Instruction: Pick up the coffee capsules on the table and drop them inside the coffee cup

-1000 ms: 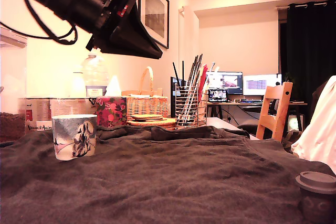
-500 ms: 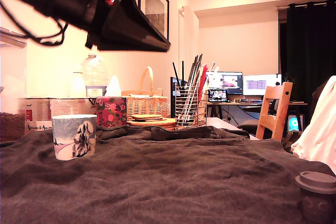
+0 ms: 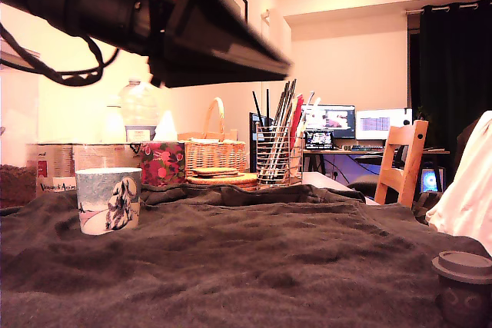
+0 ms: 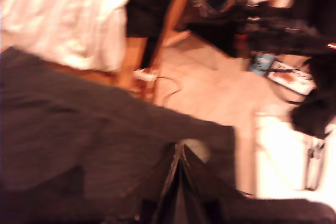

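The coffee cup (image 3: pixel 108 200), pale blue-white with a dark shaggy figure, stands on the table (image 3: pixel 254 259) at the exterior view's left. One dark grey coffee capsule (image 3: pixel 465 286) sits upright at the lower right, near the cloth's edge. My gripper (image 3: pixel 286 63) hangs high above the table's middle, a black wedge pointing to the exterior view's right, well apart from both cup and capsule. In the blurred wrist view the gripper (image 4: pixel 179 149) has its fingers pressed together with nothing visible between them. A pale round blur (image 4: pixel 198 149) lies just beyond the tips, and I cannot tell what it is.
Behind the cup stand a red floral container (image 3: pixel 162 163), a wicker basket (image 3: pixel 216 151) and a wire utensil holder (image 3: pixel 274 153). A wooden chair (image 3: pixel 402 160) and white fabric (image 3: pixel 469 190) are at the right. The wrist view shows floor past the cloth edge (image 4: pixel 210 98).
The arm has swung toward the exterior view's right and looms larger, its tip now over the table's middle. The cup and the grey capsule have not moved.
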You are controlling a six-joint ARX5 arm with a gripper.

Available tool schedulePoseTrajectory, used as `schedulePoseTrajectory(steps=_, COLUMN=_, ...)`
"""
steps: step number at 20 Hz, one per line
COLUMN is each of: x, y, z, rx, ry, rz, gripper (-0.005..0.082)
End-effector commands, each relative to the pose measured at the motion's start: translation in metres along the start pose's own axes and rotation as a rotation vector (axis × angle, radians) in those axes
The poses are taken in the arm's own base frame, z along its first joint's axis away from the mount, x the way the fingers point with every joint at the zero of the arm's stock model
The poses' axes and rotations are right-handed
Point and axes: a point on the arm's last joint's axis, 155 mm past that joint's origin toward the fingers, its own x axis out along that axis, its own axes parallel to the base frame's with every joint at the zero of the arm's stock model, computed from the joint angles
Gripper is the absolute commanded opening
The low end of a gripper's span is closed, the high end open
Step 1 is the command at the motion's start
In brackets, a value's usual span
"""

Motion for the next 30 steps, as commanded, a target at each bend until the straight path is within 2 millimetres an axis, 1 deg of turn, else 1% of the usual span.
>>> schedulePoseTrajectory(steps=1, x=0.0, y=-0.006, z=-0.015, rx=-0.005, ry=0.012, rz=-0.014, gripper=-0.0024)
schedulePoseTrajectory(steps=4, x=0.002, y=-0.017, z=-0.026, rx=0.018, ry=0.0, rz=-0.04, gripper=-0.0024)
schedulePoseTrajectory(steps=7, x=0.002, y=-0.022, z=-0.036, rx=0.036, ry=-0.014, rz=-0.04, gripper=-0.0024)
schedulePoseTrajectory(steps=13, x=-0.004, y=-0.03, z=-0.052, rx=0.079, ry=-0.066, rz=-0.053, gripper=-0.0024)
schedulePoseTrajectory(steps=20, x=-0.004, y=-0.03, z=-0.055, rx=0.101, ry=-0.062, rz=-0.051, gripper=-0.0022)
schedulePoseTrajectory(steps=21, x=-0.004, y=-0.03, z=-0.055, rx=0.1, ry=-0.062, rz=-0.05, gripper=-0.0002)
schedulePoseTrajectory(steps=22, x=-0.004, y=-0.03, z=-0.055, rx=0.117, ry=-0.062, rz=-0.048, gripper=0.0038)
schedulePoseTrajectory(steps=23, x=-0.004, y=-0.029, z=-0.055, rx=0.121, ry=-0.061, rz=-0.048, gripper=0.0096)
schedulePoseTrajectory(steps=24, x=-0.003, y=-0.028, z=-0.055, rx=0.133, ry=-0.062, rz=-0.041, gripper=0.0161)
schedulePoseTrajectory(steps=27, x=-0.004, y=-0.024, z=-0.052, rx=0.141, ry=-0.073, rz=-0.019, gripper=0.0405)
schedulePoseTrajectory(steps=28, x=-0.004, y=-0.025, z=-0.051, rx=0.168, ry=-0.076, rz=-0.018, gripper=0.0451)
schedulePoseTrajectory(steps=30, x=-0.003, y=-0.026, z=-0.049, rx=0.194, ry=-0.084, rz=-0.022, gripper=0.0468)
